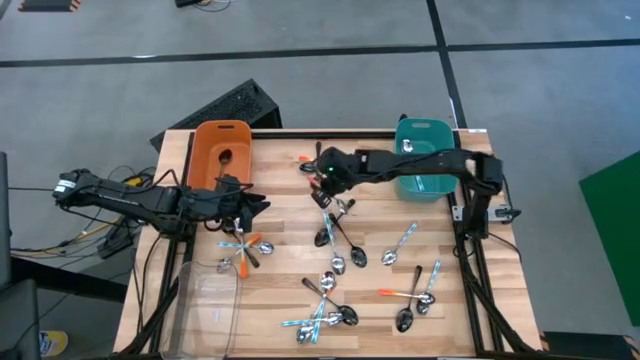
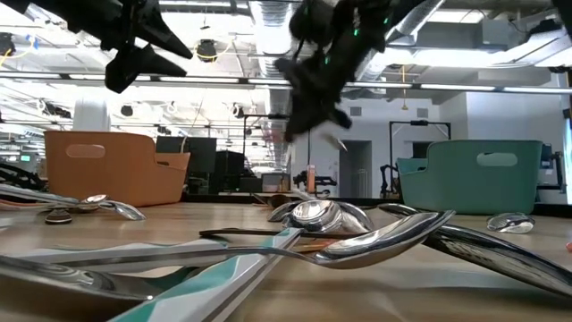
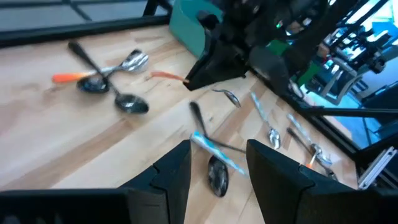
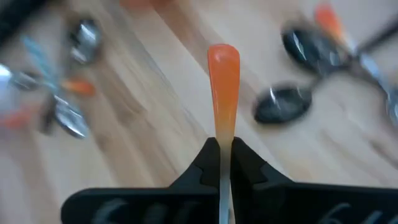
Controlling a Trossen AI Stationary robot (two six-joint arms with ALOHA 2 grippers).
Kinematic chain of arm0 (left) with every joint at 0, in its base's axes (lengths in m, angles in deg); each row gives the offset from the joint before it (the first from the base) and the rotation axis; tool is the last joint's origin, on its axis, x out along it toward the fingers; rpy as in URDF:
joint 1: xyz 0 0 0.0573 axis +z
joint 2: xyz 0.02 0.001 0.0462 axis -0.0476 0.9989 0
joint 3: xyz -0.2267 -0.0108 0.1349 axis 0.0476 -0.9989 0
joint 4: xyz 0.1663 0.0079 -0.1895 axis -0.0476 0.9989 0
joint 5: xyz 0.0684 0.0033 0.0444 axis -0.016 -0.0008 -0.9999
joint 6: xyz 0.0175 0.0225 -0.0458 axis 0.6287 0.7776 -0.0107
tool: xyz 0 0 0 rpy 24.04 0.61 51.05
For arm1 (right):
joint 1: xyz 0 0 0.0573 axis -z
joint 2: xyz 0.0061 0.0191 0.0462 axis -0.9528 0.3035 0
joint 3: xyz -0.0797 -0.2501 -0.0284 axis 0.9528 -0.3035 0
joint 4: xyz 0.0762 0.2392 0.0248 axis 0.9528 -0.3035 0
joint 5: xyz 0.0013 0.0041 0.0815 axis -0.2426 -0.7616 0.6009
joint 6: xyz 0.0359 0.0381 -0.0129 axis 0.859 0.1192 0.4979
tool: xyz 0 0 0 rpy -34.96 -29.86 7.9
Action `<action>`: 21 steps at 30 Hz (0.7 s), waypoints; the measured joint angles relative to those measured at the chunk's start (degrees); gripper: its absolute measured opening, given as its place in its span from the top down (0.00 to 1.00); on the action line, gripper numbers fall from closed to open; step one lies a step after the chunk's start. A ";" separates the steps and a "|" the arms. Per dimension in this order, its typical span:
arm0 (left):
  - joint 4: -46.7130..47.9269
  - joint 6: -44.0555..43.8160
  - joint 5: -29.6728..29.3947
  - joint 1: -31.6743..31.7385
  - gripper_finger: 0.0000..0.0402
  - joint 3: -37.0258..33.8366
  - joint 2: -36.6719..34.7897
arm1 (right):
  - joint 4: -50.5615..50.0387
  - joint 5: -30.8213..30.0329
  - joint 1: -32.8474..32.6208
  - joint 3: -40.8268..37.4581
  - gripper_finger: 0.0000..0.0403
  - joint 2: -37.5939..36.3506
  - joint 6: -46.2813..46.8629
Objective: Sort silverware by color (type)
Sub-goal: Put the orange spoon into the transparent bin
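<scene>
From above, the right gripper (image 1: pixel 322 186) hangs over the table's middle, at four o'clock of the orange bin (image 1: pixel 220 152); the left gripper (image 1: pixel 243 208) waits, fingers parted and empty, below that bin. The right wrist view shows its jaws pinched on an orange-handled spoon (image 4: pixel 223 78). Held so thinly, the spoon could twist loose mid-carry.

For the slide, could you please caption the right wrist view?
Right gripper shut on an orange-handled spoon, held above the wooden table and scattered spoons.

No readable text, labels or signs
</scene>
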 joint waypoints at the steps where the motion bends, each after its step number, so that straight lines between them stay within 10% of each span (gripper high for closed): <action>1: -0.48 0.94 -0.07 0.16 0.65 0.00 0.01 | 1.24 -0.21 -0.16 0.00 0.95 -1.46 0.00; 21: -38.89 17.26 7.28 3.19 0.54 0.07 6.51 | 38.72 11.64 -5.45 0.11 0.95 -11.24 -2.08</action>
